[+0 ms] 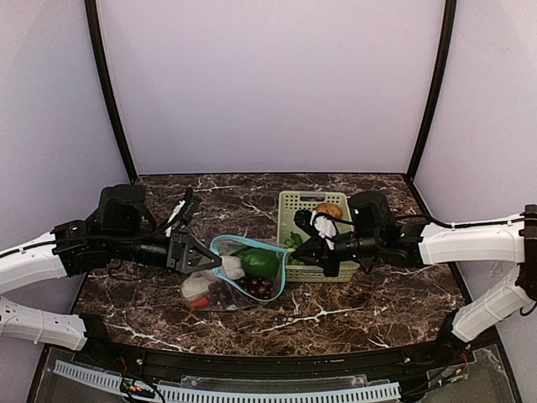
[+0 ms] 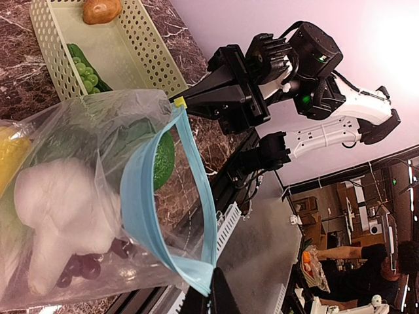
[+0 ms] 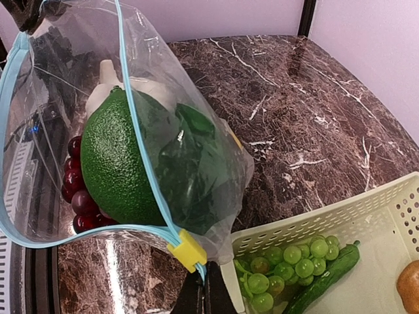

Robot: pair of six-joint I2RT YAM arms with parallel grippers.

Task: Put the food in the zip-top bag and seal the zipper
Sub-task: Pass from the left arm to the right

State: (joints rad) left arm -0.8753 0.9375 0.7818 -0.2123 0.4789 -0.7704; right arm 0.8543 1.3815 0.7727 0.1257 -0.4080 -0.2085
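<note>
The left gripper (image 1: pixel 204 259) is clenched on one end of the blue zipper (image 2: pixel 135 203). The right gripper (image 1: pixel 295 250) pinches the other end beside the yellow slider (image 3: pixel 186 250). The bag (image 1: pixel 235 290), at lower centre, gapes open between them, holding a green fruit (image 3: pixel 114 163), grapes (image 3: pixel 77 196) and a white bulb (image 2: pixel 59 209). The basket (image 1: pixel 302 195) lies to its right.

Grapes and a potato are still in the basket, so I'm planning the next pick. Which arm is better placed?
Right, likely: the right fingers pinch the zipper end at the basket rim, beside the green grapes and potato. The left fingers hold the zipper's far end.
</note>
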